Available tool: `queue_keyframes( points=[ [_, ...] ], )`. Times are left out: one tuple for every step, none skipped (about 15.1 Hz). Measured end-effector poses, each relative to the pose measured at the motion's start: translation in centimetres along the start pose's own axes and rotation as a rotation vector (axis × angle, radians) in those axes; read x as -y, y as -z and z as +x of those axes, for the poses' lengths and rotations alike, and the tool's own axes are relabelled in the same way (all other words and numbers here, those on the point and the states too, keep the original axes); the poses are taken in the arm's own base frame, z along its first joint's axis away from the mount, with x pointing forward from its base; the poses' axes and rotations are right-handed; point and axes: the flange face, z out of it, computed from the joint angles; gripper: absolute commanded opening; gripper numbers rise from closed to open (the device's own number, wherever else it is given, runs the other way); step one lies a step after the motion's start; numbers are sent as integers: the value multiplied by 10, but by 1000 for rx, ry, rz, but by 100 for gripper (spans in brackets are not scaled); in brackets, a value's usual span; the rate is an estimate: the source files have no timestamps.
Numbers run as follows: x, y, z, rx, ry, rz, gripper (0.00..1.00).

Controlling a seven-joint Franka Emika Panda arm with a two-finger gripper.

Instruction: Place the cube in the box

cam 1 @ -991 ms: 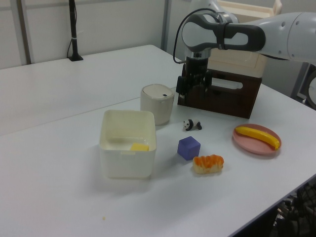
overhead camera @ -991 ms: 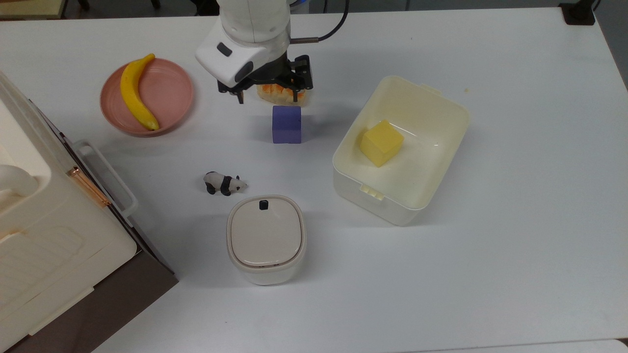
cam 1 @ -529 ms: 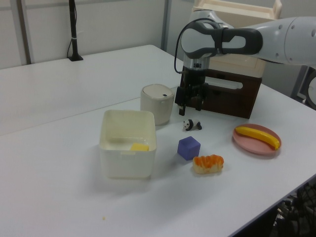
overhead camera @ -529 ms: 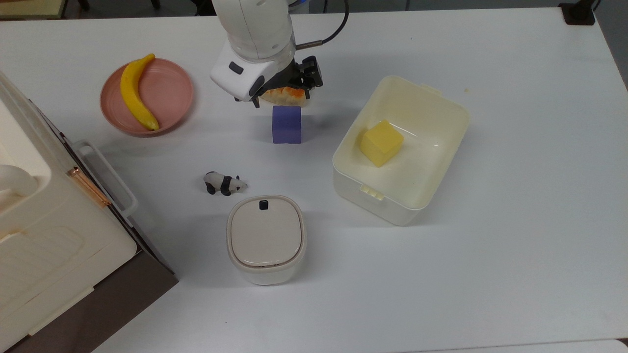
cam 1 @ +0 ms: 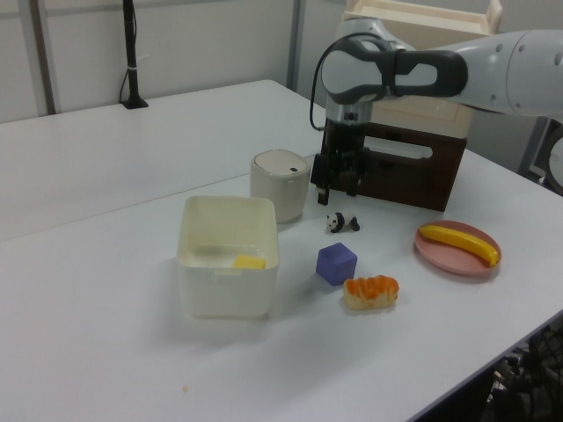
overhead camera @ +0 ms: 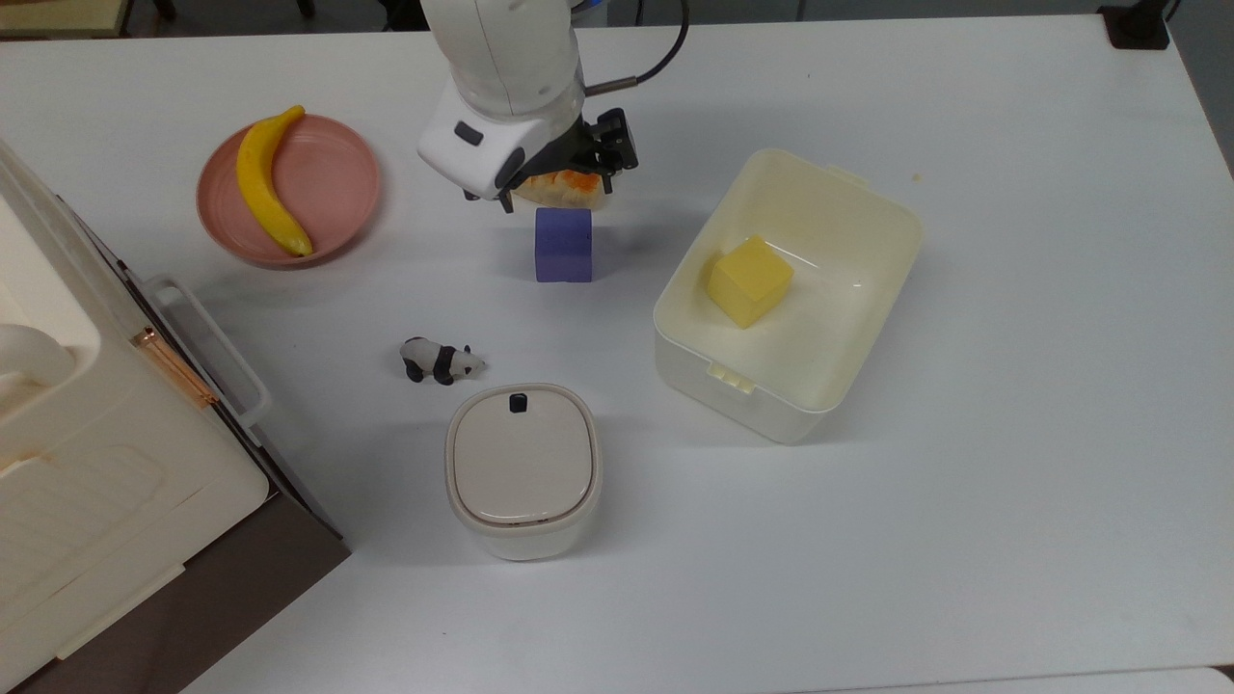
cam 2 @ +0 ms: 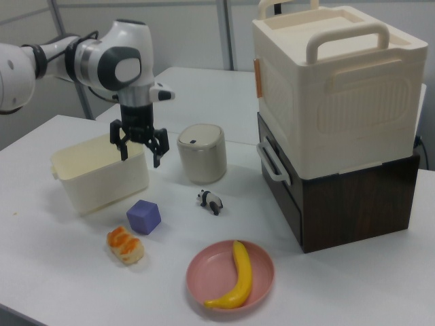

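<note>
Gripper (cam 2: 139, 144), fingers spread and empty, has barely shifted in the last half second, hovering above the purple cube (overhead camera: 563, 245). I judge descent comes next; the box (overhead camera: 872, 212) already holds a yellow cube (overhead camera: 749, 280).

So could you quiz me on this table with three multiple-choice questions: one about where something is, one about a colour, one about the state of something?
1. Where is the banana?
A. in the box
B. on the pink plate
C. on the lidded canister

2. What colour is the cube in the box?
A. purple
B. orange
C. yellow

3. How is the gripper?
A. open, above the table, holding nothing
B. shut on the panda figurine
C. resting inside the box

Answers:
1. B, it lies across the plate.
2. C, the purple cube sits outside on the table.
3. A, the right view shows its fingers spread and empty.
</note>
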Motion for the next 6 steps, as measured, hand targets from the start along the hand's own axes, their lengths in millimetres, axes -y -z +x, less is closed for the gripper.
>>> queue_keyframes(
  points=[
    [-2,11,1,-21,-1,-10,100],
    [-6,23,1,-43,-5,-20,100],
    [-10,33,0,-63,-13,-26,100],
    [-16,42,-1,-79,-22,-30,100],
    [-20,47,-2,-89,-30,-33,100],
    [-24,50,-3,-94,-40,-35,100]
  ],
)
